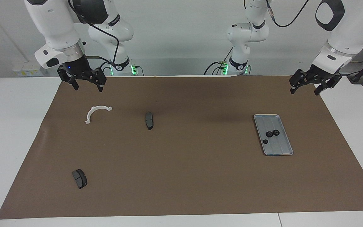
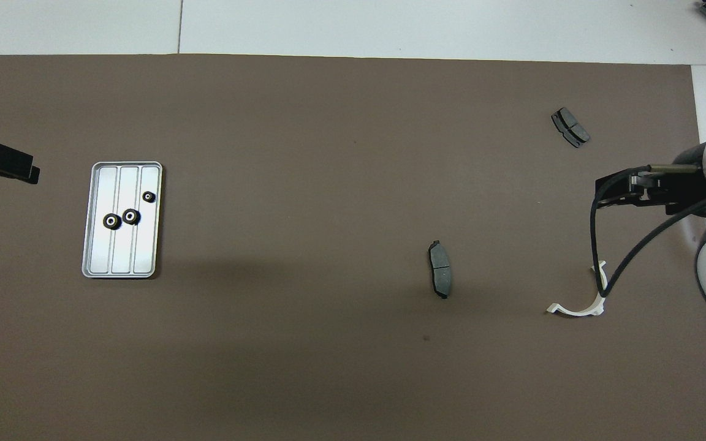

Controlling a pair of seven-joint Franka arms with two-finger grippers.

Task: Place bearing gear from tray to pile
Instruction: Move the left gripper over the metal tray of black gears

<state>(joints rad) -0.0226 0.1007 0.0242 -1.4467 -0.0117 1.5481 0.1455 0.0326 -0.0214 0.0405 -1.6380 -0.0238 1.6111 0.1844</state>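
The silver-grey grooved tray lies on the brown mat toward the left arm's end, and also shows in the overhead view. Three small black bearing gears lie in it: two side by side and a smaller one apart from them. From overhead they show as the pair and the small one. My left gripper is open and empty, raised over the mat's edge beside the tray. My right gripper is open and empty, raised over the mat at the right arm's end. No pile of gears is in view.
A dark brake pad lies near the mat's middle. A second one lies farther from the robots at the right arm's end. A white curved bracket lies below the right gripper.
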